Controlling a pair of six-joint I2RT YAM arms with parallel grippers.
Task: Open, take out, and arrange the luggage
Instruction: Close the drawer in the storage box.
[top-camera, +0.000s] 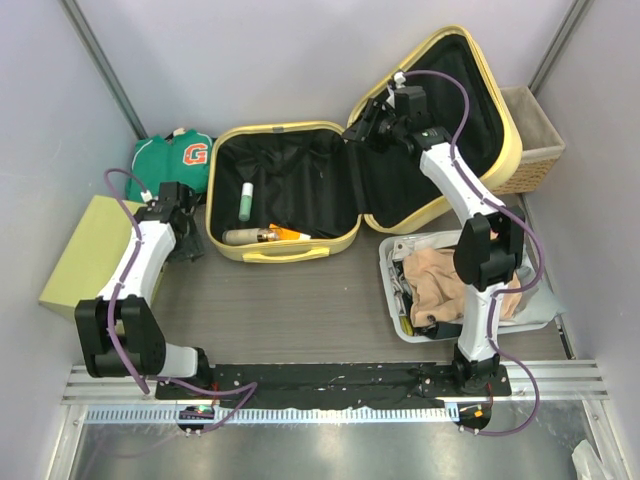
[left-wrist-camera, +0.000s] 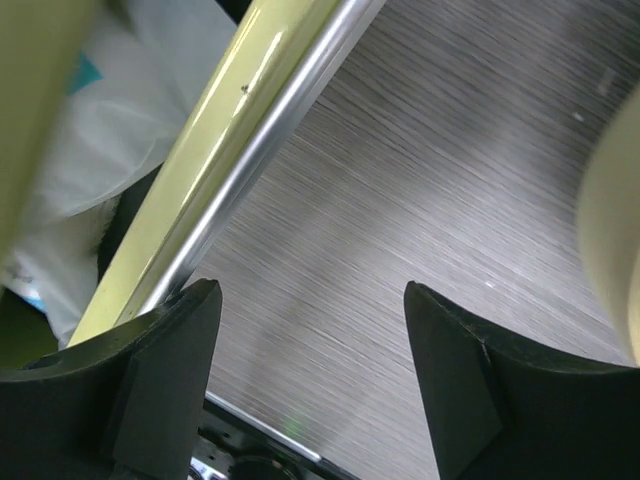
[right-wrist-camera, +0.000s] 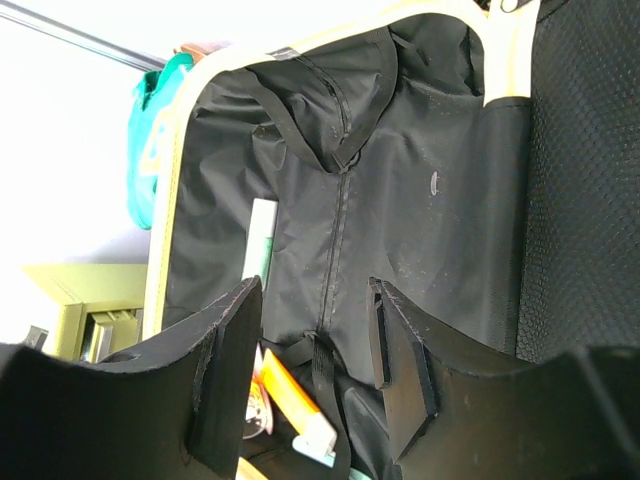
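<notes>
**Luggage open, both tools empty**

Luggage (top-camera: 300, 175) lies open on the tabletop (top-camera: 300, 310), lid tilted up to the right. Right tool (right-wrist-camera: 315, 300) hangs over the hinge, released and empty. Left tool (left-wrist-camera: 310, 300) sits beside the luggage's left edge, also released. Risk: the right arm nudges the lid and it drops onto the tubes (top-camera: 246, 201).

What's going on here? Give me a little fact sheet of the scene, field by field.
Luggage: pale yellow suitcase, open, one half flat, lid half tilted up at right
Inside: green-white tube, orange tube, beige bottle
Left gripper: open, empty, beside suitcase's left edge
Right gripper: open, empty, facing into suitcase
Nearby: white bin of clothes, wicker basket, green shirt, yellow-green box
</notes>
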